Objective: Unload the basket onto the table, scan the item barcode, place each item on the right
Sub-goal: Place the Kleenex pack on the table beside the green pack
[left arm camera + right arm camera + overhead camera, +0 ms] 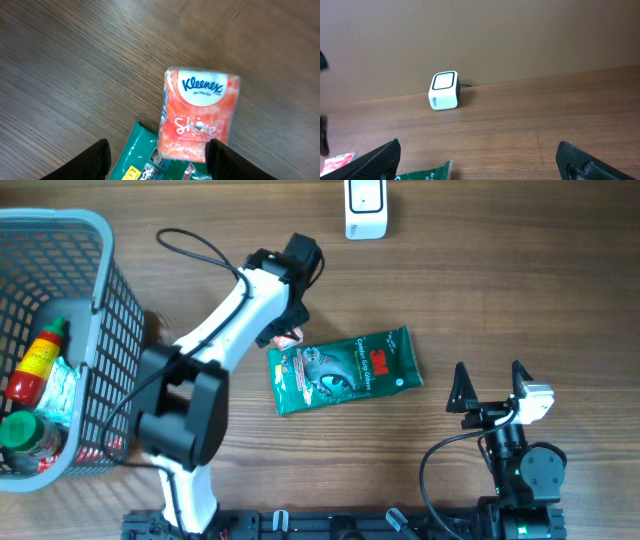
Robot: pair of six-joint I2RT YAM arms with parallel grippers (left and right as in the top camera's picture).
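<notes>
Left gripper point(157, 152) hovers, jaws apart, over the tissue pack point(200, 115), which overlaps the green packet's point(345, 370) upper-left corner. Right gripper point(488, 375), wide open and empty, waits right of that packet, with the scanner point(365, 208) beyond it.

Orange Kleenex pk point(200, 117) lies flat, overlapping corner of green 3M pkg point(345, 370); white scanner point(365, 208) well apart.

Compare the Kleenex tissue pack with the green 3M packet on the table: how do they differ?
Colour: the Kleenex tissue pack is orange and white, the green 3M packet green. Size: the Kleenex pack is smaller than the 3M packet. Place: the Kleenex pack lies below the left gripper, overlapping the 3M packet's corner; the 3M packet lies mostly uncovered. Both lie printed side up.
</notes>
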